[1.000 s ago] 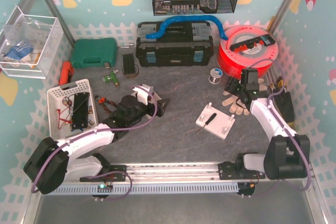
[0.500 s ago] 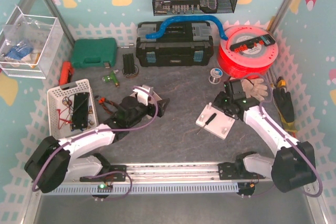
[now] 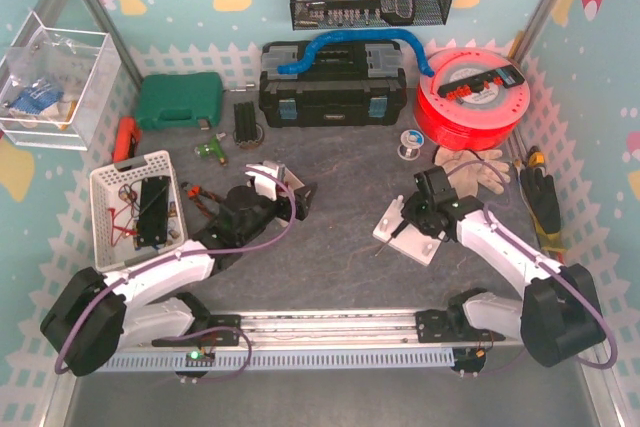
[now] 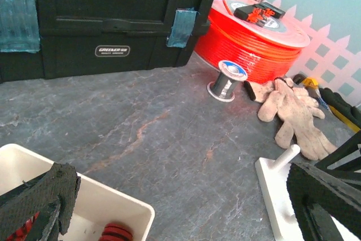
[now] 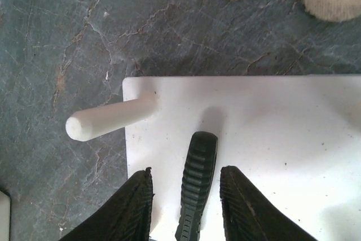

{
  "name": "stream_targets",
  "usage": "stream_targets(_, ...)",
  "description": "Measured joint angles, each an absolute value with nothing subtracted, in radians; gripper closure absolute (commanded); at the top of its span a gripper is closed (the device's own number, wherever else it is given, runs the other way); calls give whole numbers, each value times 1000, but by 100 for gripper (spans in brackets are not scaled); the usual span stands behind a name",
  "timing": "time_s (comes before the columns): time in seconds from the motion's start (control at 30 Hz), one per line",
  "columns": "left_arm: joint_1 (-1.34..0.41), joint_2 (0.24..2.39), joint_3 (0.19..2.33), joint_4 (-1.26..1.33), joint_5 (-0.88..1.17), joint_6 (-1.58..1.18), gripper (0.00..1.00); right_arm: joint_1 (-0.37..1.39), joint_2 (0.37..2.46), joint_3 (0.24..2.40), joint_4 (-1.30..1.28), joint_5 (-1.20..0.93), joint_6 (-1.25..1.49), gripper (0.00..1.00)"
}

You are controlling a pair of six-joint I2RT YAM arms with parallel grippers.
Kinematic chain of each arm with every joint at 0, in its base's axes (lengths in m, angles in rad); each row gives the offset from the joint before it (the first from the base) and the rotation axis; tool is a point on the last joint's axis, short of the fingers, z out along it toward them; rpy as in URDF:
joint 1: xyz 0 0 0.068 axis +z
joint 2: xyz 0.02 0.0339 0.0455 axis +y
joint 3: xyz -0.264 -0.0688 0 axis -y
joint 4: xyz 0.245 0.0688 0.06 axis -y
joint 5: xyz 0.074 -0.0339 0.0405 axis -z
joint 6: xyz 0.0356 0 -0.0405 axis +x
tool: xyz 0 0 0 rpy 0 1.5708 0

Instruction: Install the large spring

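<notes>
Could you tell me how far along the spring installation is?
Nothing installed: the white peg is bare. In hand: the open right claw straddles the black tool handle on the white base plate. Left to do: the red spring sits in the white tray.

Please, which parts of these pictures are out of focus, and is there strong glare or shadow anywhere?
Left wrist view: the near fingers look slightly soft, the black toolbox and table sharp. Right wrist view: the white plate is bright but not washed out, with a faint shadow beyond the black handle. Top view: even light, no hard shadows.
</notes>
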State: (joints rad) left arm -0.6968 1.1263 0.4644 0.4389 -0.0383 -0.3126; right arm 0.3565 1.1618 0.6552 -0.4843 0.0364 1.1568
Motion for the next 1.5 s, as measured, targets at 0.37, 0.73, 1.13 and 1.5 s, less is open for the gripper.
stream_targets(0.37,-697,1116,464,439,-54,-310,1,397,1248,641,-454,44,1210,63)
stream_targets(0.73,-697,1114,462,439,-61,-310,1,402,1301,623,-395,55,1240,71)
stream_targets(1.13,-697,1114,462,439,-75,-310,1,402,1293,622,-385,65,1251,82)
stream_targets(1.5,-697,1114,458,439,-88,-310,1,402,1121,703,-497,212,1260,84)
